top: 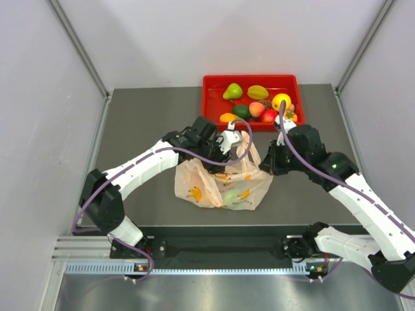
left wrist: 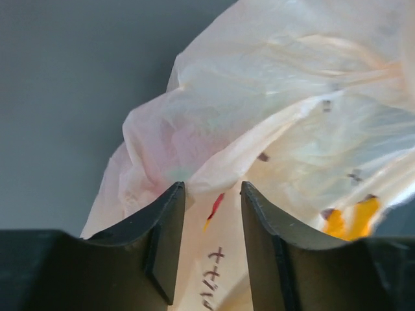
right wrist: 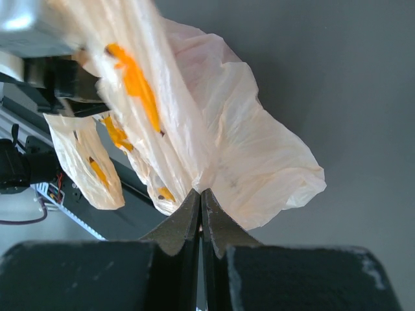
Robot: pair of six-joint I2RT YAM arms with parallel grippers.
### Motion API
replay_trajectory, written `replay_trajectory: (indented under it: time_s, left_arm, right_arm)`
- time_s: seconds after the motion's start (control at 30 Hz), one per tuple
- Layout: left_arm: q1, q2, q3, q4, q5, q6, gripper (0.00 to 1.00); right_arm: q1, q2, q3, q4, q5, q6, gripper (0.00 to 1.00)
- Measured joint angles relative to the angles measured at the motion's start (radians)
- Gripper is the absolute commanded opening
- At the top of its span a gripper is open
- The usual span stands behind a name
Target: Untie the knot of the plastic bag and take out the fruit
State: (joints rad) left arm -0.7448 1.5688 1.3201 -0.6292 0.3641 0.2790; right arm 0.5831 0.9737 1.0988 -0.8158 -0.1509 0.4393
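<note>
The pale peach plastic bag (top: 220, 184) with yellow prints lies on the grey table between my two arms. A greenish fruit (top: 231, 194) shows faintly through the film. My left gripper (top: 227, 154) is at the bag's upper left; its fingers stand apart, with a fold of the bag (left wrist: 272, 129) running between them (left wrist: 213, 188). My right gripper (top: 266, 166) is at the bag's upper right edge. In the right wrist view it (right wrist: 200, 192) is shut on a pinch of the bag (right wrist: 246, 162), which it holds lifted. I cannot make out the knot.
A red tray (top: 214, 83) stands at the back of the table, holding several toy fruits, among them a green pear (top: 233, 91) and a yellow one (top: 281, 102). Grey walls close in both sides. The arm bases and a rail are at the near edge.
</note>
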Motion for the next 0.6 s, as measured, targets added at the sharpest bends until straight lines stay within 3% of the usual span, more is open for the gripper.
replay_trajectory:
  time_s: [0.17, 0.2, 0.27, 0.6]
  left_arm:
    - [0.0, 0.033, -0.041, 0.013, -0.043, -0.007, 0.27]
    - [0.0, 0.038, -0.045, 0.02, -0.052, -0.008, 0.13]
    - [0.0, 0.045, -0.049, 0.04, -0.087, -0.019, 0.01]
    - [0.0, 0.025, -0.018, 0.112, -0.338, -0.049, 0.0]
  right_arm:
    - [-0.006, 0.0, 0.0, 0.0, 0.0, 0.0, 0.0]
    - [-0.006, 0.0, 0.0, 0.0, 0.0, 0.0, 0.0]
    - [-0.006, 0.0, 0.0, 0.0, 0.0, 0.0, 0.0]
    - [-0.011, -0.003, -0.005, 0.002, 0.005, 0.003, 0.0]
